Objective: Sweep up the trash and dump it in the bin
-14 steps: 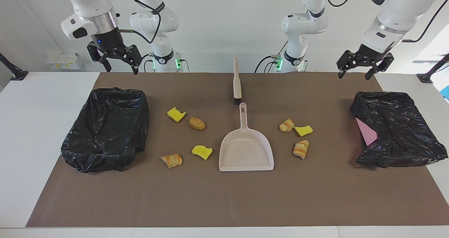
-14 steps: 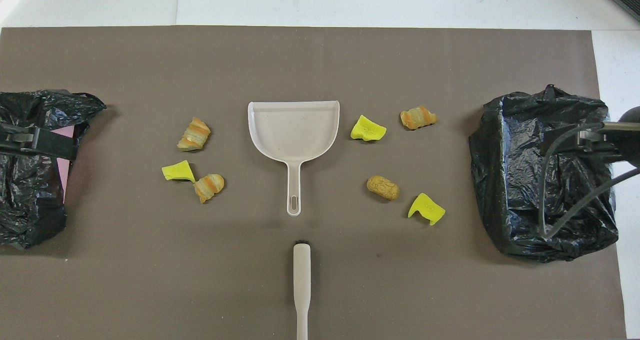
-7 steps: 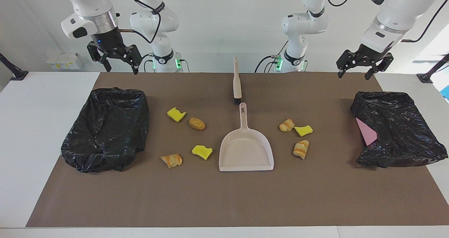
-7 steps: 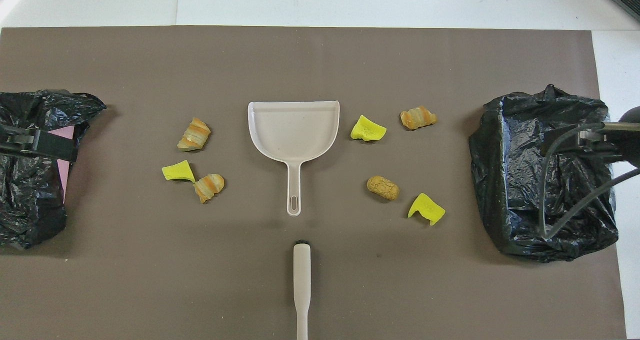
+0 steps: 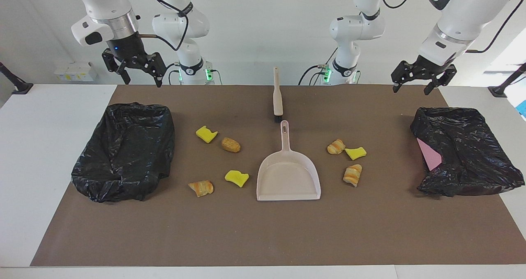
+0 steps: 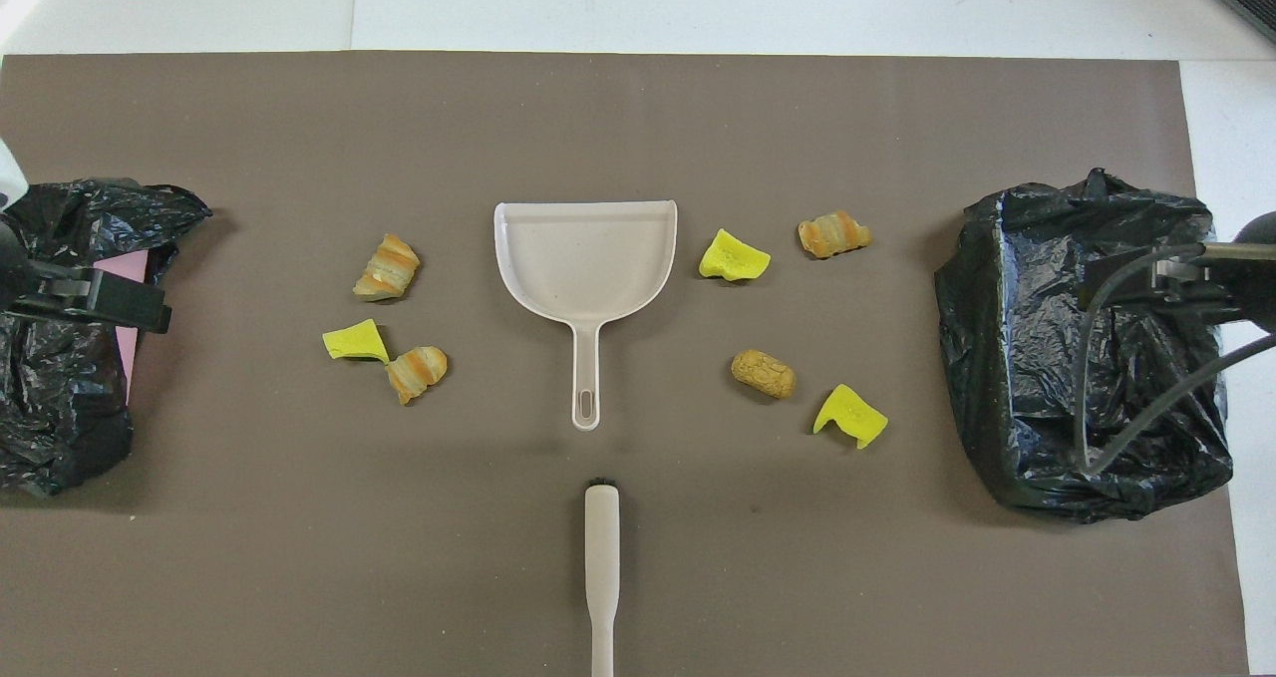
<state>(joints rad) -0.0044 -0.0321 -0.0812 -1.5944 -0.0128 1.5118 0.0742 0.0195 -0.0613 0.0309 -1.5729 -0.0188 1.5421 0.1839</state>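
My right gripper point(image 5: 141, 75) and left gripper point(image 5: 416, 81) hang high, fingers spread wide, empty. The trash point(image 5: 206, 134) lies scattered on the counter either side of the dustpan point(image 5: 288, 176): yellow spongy chunks, golden bread bits. Probably light and squashy; I'd grip the brush point(image 5: 277, 95) by its handle.

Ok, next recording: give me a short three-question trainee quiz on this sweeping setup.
1. How many trash pieces lie on the brown mat?
2. True or false: the brush lies nearer to the robots than the dustpan.
3. Which is right? A: the left hand holds the brush. B: both the left hand and the right hand are open, in the air, holding nothing. C: two trash pieces lie in the dustpan.

Key: 1. Seven: four toward the right arm's end, three toward the left arm's end. 2. True. 3. B.
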